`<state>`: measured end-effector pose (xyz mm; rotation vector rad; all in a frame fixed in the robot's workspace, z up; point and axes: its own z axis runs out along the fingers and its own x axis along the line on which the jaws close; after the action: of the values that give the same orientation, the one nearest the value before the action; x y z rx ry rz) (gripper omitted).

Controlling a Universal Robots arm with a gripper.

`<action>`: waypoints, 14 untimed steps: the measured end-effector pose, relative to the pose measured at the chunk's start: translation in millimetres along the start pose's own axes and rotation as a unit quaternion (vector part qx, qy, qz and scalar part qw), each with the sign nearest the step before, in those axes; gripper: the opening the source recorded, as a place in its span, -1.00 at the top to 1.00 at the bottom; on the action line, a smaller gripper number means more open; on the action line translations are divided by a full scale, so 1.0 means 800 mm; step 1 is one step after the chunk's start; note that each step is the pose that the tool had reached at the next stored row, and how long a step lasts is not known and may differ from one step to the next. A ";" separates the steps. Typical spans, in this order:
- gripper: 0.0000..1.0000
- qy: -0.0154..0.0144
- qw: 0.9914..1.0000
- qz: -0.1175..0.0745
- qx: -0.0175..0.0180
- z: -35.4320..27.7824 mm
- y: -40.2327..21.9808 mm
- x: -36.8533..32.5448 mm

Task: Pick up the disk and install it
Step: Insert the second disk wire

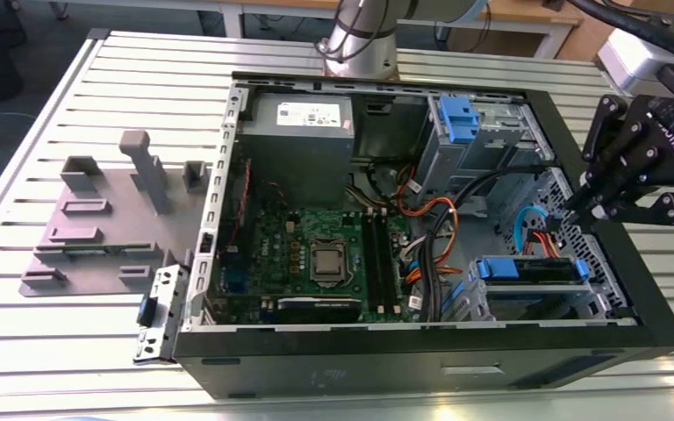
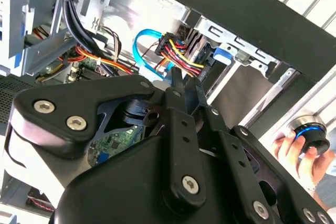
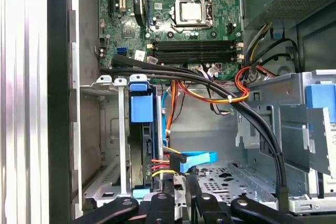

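The flat silver-grey hard-drive disk (image 1: pixel 530 269) in its blue plastic bracket sits in the metal drive cage of the open black computer case (image 1: pixel 372 368). The black gripper (image 1: pixel 568 217) hangs just beside the disk's cabled end, fingers (image 2: pixel 177 83) slightly apart, holding nothing.

We log an open computer case (image 1: pixel 431 373) on the slatted table (image 1: pixel 32 351), motherboard (image 1: pixel 302 232) exposed; grey plastic stand (image 1: pixel 91 230) beside it, exterior view's left.

Black cables (image 3: pixel 157 68) span bay; disk (image 3: pixel 142 106) occupies side cage (image 3: pixel 122 129); free room over perforated floor (image 3: pixel 231 177).
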<state>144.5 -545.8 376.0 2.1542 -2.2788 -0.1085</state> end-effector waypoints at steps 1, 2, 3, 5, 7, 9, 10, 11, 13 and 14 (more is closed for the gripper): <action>0.52 0.000 1.000 0.000 0.000 0.0009 0.0018 0.0002; 0.52 0.000 1.000 0.000 0.000 0.0021 0.0049 0.0003; 0.52 0.000 1.000 0.000 0.000 0.0039 0.0076 0.0006; 0.52 0.000 1.000 0.000 0.000 0.0078 0.0114 0.0010; 0.52 0.000 1.000 0.000 0.000 0.0122 0.0116 0.0013; 0.52 0.001 1.000 0.000 0.000 0.0166 0.0114 0.0014; 0.52 0.001 1.000 0.000 0.000 0.0183 0.0113 0.0015; 0.52 0.001 1.000 0.000 0.000 0.0198 0.0113 0.0016; 0.52 0.001 1.000 -0.001 0.000 0.0220 0.0111 0.0017; 0.52 0.001 1.000 -0.001 0.000 0.0224 0.0111 0.0017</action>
<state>134.7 -545.8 358.5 2.1543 -2.2758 -0.1069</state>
